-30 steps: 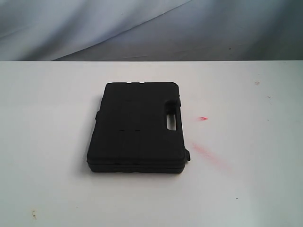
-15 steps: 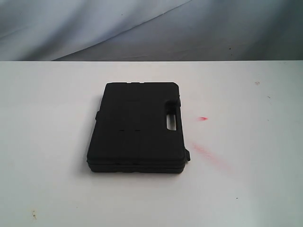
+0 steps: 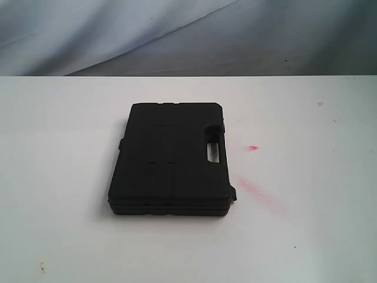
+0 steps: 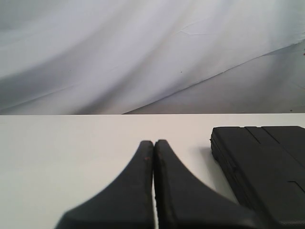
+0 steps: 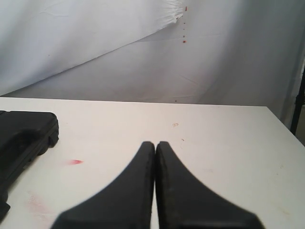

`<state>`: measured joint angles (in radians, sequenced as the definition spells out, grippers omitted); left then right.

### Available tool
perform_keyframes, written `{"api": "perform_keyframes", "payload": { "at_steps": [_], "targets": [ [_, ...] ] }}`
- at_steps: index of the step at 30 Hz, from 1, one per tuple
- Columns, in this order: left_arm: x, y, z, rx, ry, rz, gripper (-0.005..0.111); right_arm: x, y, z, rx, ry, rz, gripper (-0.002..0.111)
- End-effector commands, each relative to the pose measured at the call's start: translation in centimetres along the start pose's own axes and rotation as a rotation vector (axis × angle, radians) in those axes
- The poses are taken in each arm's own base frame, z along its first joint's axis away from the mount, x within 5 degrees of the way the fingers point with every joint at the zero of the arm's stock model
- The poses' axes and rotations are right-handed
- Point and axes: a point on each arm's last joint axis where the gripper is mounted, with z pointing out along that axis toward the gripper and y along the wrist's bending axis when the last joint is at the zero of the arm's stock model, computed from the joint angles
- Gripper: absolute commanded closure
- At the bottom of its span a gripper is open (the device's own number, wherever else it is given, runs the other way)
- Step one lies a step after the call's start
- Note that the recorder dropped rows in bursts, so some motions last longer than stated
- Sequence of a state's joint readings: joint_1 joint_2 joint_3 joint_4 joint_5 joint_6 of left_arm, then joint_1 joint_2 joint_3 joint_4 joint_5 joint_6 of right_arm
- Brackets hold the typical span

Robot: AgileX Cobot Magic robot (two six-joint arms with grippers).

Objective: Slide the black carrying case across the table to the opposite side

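The black case [image 3: 169, 159] lies flat near the middle of the white table [image 3: 59, 177], its slot handle [image 3: 212, 148] on the edge facing the exterior view's right. Neither arm shows in the exterior view. My left gripper [image 4: 153, 142] is shut with nothing in it, hovering over bare table; one end of the case [image 4: 267, 171] lies off to its side, apart from the fingers. My right gripper [image 5: 155, 143] is shut and empty as well, over the table, with a corner of the case [image 5: 24, 138] off to its side.
Red smears [image 3: 259, 191] and a small red mark [image 3: 253, 147] stain the table right of the case. A grey-white cloth backdrop [image 3: 188, 35] hangs behind the far table edge. The table's side edge [image 5: 286, 133] shows in the right wrist view.
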<state>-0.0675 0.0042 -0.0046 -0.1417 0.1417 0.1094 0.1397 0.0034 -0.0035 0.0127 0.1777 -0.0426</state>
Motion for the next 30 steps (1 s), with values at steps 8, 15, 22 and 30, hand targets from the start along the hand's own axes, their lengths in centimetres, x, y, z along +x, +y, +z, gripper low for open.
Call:
{"api": "perform_keyframes", "payload": {
  "at_steps": [8,15,22,30],
  "targets": [
    [-0.5,-0.1,0.0,0.029,-0.06,-0.4,0.107,0.0,0.0,0.0,0.0,-0.015,-0.005,0.108],
    [-1.1,0.1,-0.1,0.024,-0.13,-0.489,0.107,0.0,0.0,0.0,0.0,-0.015,-0.005,0.108],
    [-2.6,-0.5,-0.5,0.073,-0.089,-0.508,0.107,0.0,0.0,0.0,0.0,-0.015,-0.005,0.108],
    [-7.2,-0.9,-0.6,0.1,-0.086,-0.388,0.107,0.0,0.0,0.0,0.0,-0.015,-0.005,0.108]
  ]
}}
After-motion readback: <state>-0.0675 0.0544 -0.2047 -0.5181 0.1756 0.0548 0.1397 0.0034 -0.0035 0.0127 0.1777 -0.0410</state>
